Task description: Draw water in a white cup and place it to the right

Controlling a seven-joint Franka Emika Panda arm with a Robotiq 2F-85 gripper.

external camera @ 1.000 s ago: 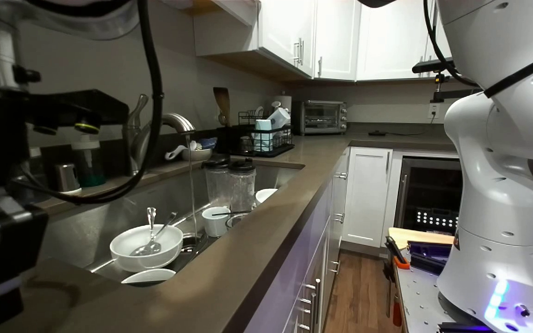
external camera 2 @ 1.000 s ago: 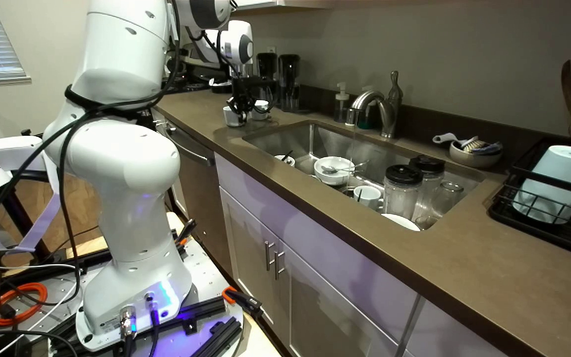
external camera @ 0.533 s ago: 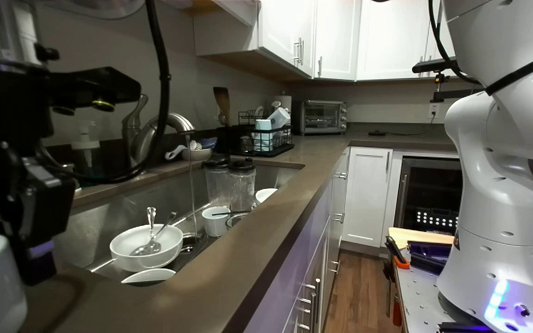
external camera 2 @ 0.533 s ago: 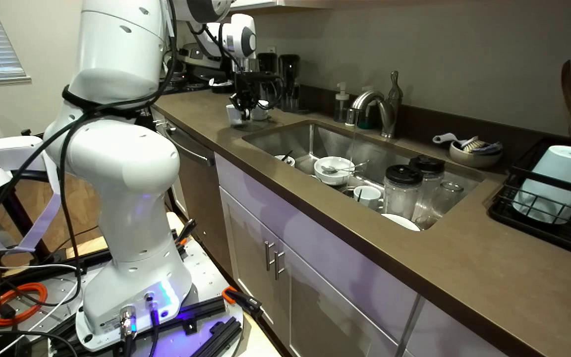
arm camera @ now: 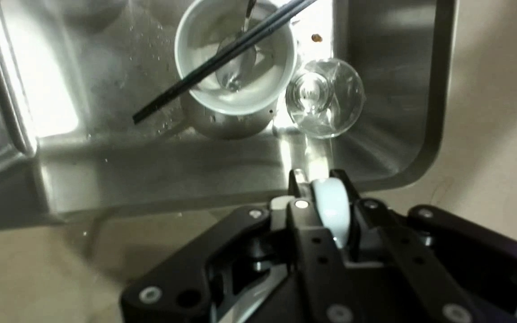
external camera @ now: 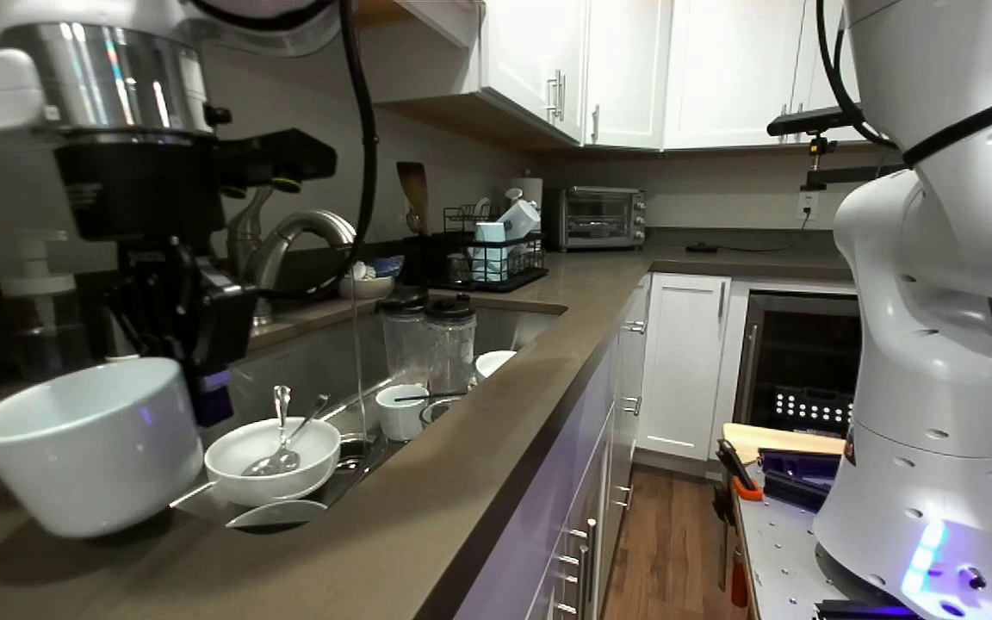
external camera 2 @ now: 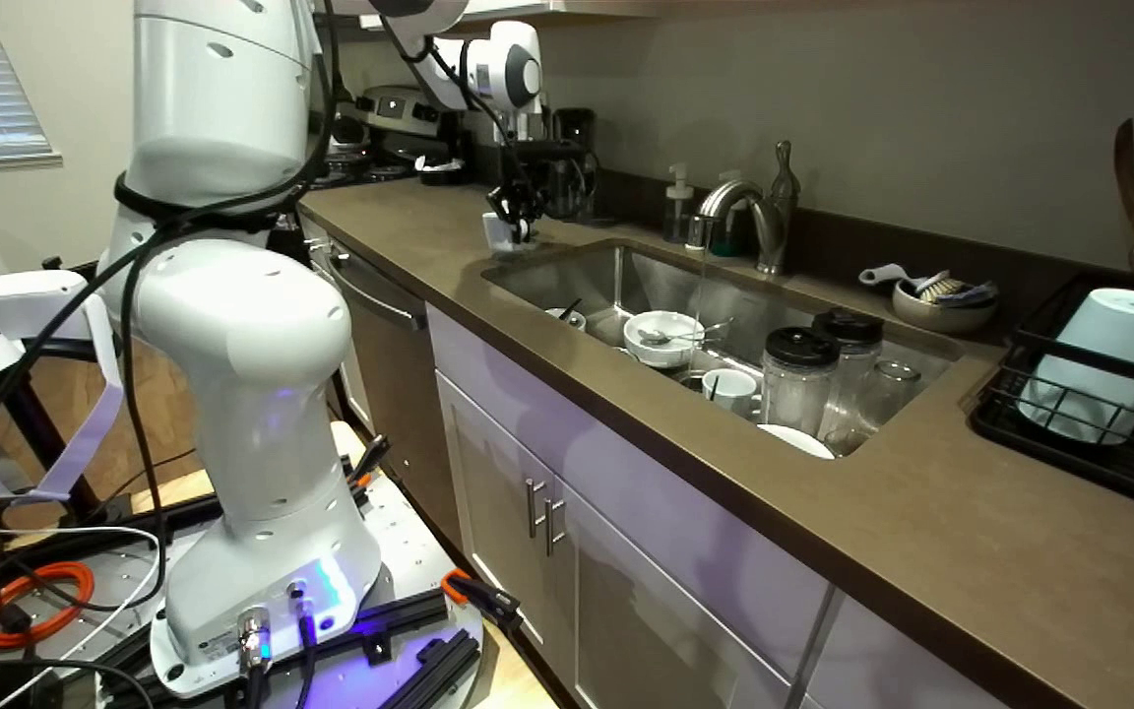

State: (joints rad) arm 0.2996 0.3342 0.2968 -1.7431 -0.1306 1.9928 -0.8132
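The white cup (external camera: 87, 448) hangs slightly tilted, mouth up, just above the counter beside the sink's near corner. It also shows at the sink's end in an exterior view (external camera 2: 500, 234). My gripper (external camera: 212, 400) points down at the cup's side and is shut on it. In the wrist view, my gripper (arm camera: 317, 176) has a pale part of the cup (arm camera: 333, 208), seemingly its handle, between its fingers; the cup's body is out of that view. The faucet (external camera 2: 734, 202) runs a thin water stream (external camera: 358, 344) into the sink (external camera 2: 616, 266). The cup's inside bottom is hidden.
In the sink are a white bowl with utensils (external camera: 272, 461), a white mug (external camera: 401, 413), lidded jars (external camera 2: 801, 379) and a clear glass (arm camera: 325, 98). Black chopsticks (arm camera: 213, 63) lie across a cup-like vessel. Soap bottles (external camera 2: 677, 207) stand behind; a dish rack (external camera 2: 1089, 404) stands beyond.
The arm has moved toward the sink, carrying the cup. In an exterior view the cup has come in from the left edge. The water was running throughout.
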